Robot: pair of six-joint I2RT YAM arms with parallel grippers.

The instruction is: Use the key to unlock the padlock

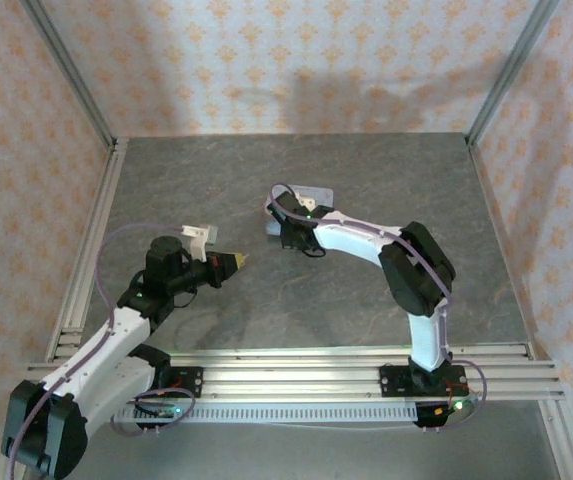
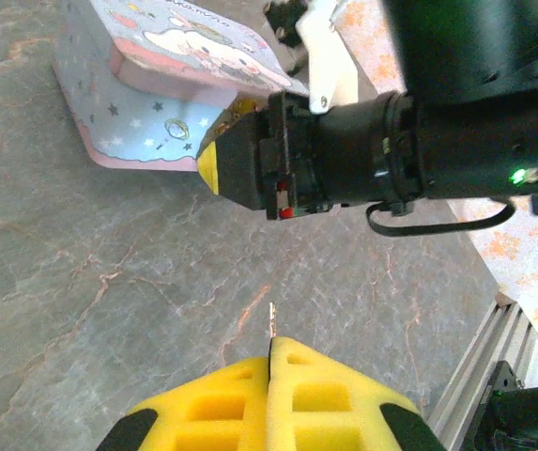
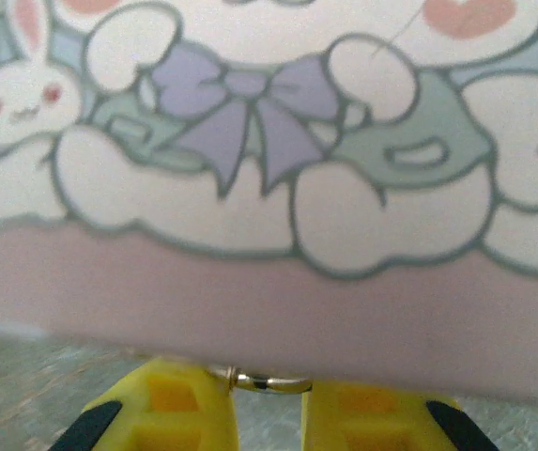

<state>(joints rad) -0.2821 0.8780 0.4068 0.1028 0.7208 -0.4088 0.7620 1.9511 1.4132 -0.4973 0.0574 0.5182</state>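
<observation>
The key point(image 2: 271, 319) is a thin pale sliver sticking out from the tips of my left gripper point(image 2: 271, 343), which is shut on it above the bare table, left of centre point(image 1: 238, 261). It points toward the tin. My right gripper point(image 3: 269, 399) is at the front wall of the pastel cartoon tin point(image 3: 269, 188). Its two yellow fingers press on either end of the padlock's small metal shackle point(image 3: 269, 382). The padlock's body is hidden between the fingers. In the left wrist view the right gripper's yellow fingertip point(image 2: 214, 164) touches the tin's front.
The tin point(image 1: 309, 193) stands mid-table, just behind the right wrist. A small ring clasp point(image 2: 176, 127) is on its starry blue side. An aluminium rail point(image 1: 296, 360) runs along the near edge, and patterned walls close in the table.
</observation>
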